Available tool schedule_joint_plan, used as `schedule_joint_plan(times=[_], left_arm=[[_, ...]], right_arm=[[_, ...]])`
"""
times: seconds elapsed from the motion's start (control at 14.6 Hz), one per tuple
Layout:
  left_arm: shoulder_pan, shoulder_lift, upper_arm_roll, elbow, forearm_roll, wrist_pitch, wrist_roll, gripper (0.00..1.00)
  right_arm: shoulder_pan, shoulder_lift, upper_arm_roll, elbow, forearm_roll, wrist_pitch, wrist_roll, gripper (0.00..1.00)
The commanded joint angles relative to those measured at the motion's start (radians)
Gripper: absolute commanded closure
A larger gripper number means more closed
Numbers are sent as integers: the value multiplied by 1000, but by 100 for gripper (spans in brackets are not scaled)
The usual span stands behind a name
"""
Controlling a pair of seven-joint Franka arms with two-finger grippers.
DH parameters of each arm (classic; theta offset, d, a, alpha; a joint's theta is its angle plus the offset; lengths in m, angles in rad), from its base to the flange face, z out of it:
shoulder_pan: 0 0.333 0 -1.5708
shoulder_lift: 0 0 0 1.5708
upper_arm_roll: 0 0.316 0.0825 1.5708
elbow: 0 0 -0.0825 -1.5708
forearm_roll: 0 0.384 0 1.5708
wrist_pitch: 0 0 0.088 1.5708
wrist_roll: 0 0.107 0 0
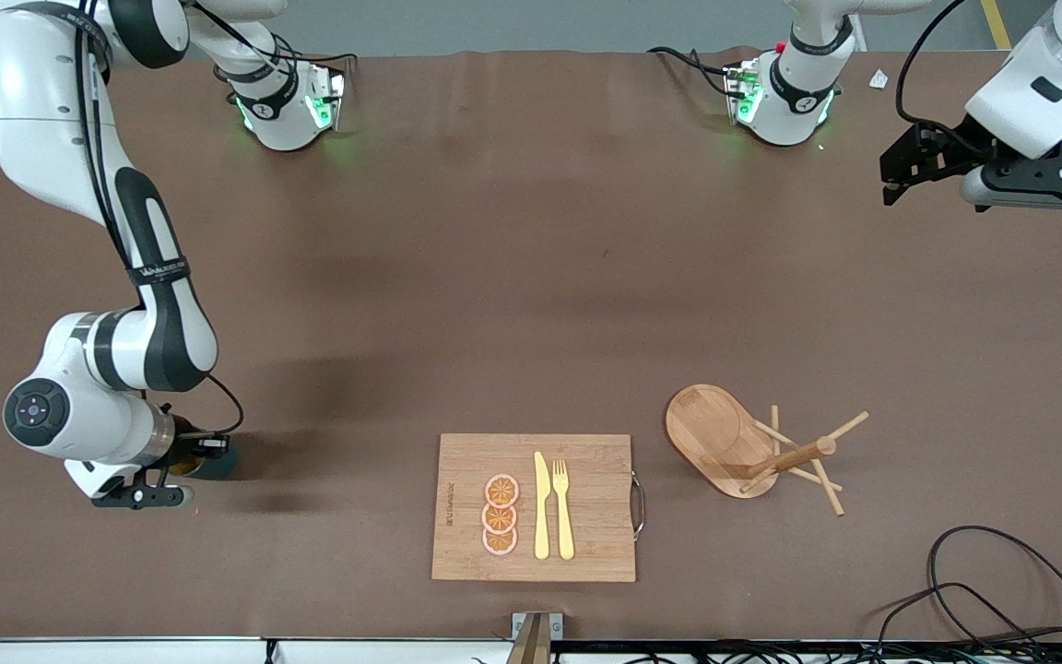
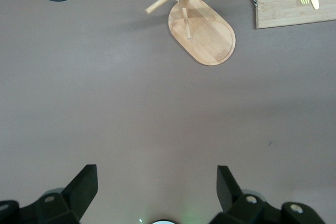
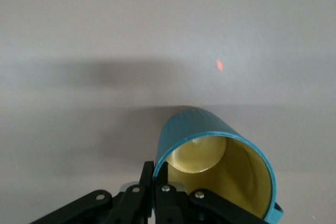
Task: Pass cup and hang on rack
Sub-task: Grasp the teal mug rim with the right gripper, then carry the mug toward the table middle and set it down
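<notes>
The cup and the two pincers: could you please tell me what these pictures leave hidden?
- Cup: in the front view the right arm's pincer covers part of it; in the right wrist view the lower edge cuts off its handle.
- Right pincer: shut on the cup's rim, its fingertips visible on either side of the wall.
- Left pincer: open over bare table; the left wrist view's lower edge cuts off its body.
- Rack: fully visible.
</notes>
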Motion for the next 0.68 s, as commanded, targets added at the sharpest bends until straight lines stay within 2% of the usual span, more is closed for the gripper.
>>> schedule_joint_plan(times=[0.0,0.27,0.48,0.62], left_arm=[[-2,12,-2,26,-18,-3,-16,0],[12,14,1,28,-20,-3,-8,0],[15,11,9,28,-17,-3,6,0],[15,12,9,28,-18,-3,6,0]], right_arm=[[109,-13,0,56,23,-42,142,100],[334,-2,12,124,139,-56,451,100],[506,86,14,251,149,-21,665,99],[612,163,14,319,149,74,808,99]])
